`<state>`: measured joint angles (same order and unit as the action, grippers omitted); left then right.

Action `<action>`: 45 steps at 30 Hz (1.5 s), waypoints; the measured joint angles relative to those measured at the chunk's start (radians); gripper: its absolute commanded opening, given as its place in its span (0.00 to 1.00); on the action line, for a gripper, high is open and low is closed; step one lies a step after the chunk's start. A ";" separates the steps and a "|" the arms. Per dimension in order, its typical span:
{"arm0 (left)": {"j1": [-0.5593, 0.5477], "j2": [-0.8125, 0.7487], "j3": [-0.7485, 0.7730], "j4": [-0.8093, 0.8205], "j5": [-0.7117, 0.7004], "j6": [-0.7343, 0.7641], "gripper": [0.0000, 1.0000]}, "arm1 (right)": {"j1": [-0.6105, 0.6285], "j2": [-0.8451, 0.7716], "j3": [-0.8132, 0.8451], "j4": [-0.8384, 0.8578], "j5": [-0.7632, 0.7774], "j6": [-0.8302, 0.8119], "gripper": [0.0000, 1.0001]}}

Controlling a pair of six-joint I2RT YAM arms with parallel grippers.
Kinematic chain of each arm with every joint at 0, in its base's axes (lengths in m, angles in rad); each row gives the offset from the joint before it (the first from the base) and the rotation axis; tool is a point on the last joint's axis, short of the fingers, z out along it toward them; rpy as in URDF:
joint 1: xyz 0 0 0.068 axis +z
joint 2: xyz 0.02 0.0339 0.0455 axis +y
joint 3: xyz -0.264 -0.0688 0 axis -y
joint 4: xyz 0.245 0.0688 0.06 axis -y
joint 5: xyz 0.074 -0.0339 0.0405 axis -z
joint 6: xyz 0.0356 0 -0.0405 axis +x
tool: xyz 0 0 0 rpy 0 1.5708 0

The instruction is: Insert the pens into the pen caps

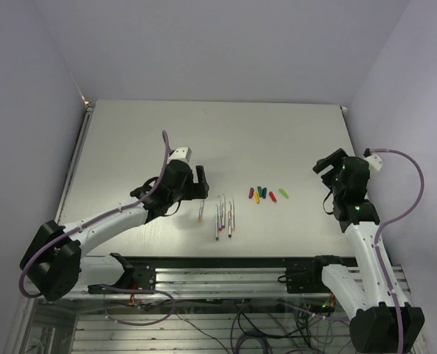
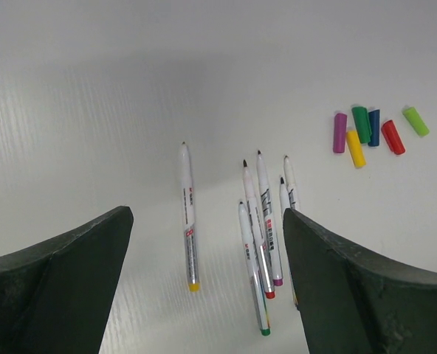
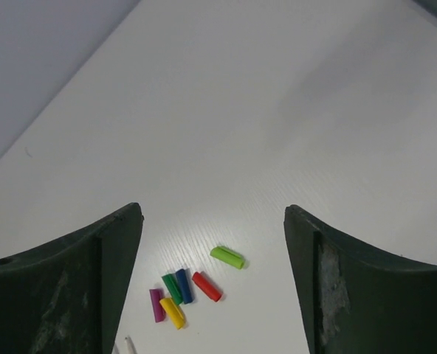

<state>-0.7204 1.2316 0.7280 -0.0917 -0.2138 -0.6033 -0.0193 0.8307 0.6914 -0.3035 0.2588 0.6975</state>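
Several whitish pens lie on the white table. One pen with a yellow end lies alone, left of a close cluster of pens. The caps lie loose to their right: purple, yellow, dark green, blue, red, light green. They also show in the right wrist view. My left gripper is open and empty above the pens. My right gripper is open and empty, right of the caps.
The table's back edge meets the wall. An aluminium rail frame with cables runs along the near edge between the arm bases.
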 measured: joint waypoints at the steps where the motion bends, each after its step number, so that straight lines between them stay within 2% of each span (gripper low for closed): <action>1: 0.000 0.003 0.000 -0.013 0.000 -0.018 0.94 | 0.000 -0.011 -0.002 0.002 0.005 -0.010 0.69; 4: 0.000 0.008 0.000 -0.034 -0.001 -0.052 0.94 | 0.002 -0.036 -0.012 0.014 0.003 -0.044 0.61; 15: 0.000 0.142 0.039 -0.164 0.001 -0.082 0.94 | 0.027 0.051 -0.019 0.083 -0.146 -0.122 0.52; 27: 0.000 0.202 0.056 -0.206 0.000 -0.069 0.94 | 0.329 0.124 0.040 0.093 0.008 -0.193 0.47; 28: 0.000 0.213 0.059 -0.206 0.000 -0.061 0.99 | 0.349 0.135 0.040 0.096 0.019 -0.194 0.47; 30: 0.000 0.231 0.061 -0.205 0.000 -0.051 0.86 | 0.386 0.155 0.040 0.097 0.041 -0.198 0.46; 31: 0.000 0.238 0.061 -0.204 0.001 -0.051 0.83 | 0.401 0.162 0.040 0.097 0.049 -0.200 0.45; 36: 0.000 0.281 0.063 -0.201 0.001 -0.029 0.80 | 0.462 0.182 0.040 0.097 0.096 -0.212 0.41; 45: -0.009 0.341 0.078 -0.135 0.011 -0.008 0.77 | 0.482 0.187 0.034 0.103 0.128 -0.217 0.39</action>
<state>-0.7292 1.5723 0.8059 -0.2264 -0.2028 -0.6117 0.4625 1.0180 0.7250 -0.2005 0.3870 0.4808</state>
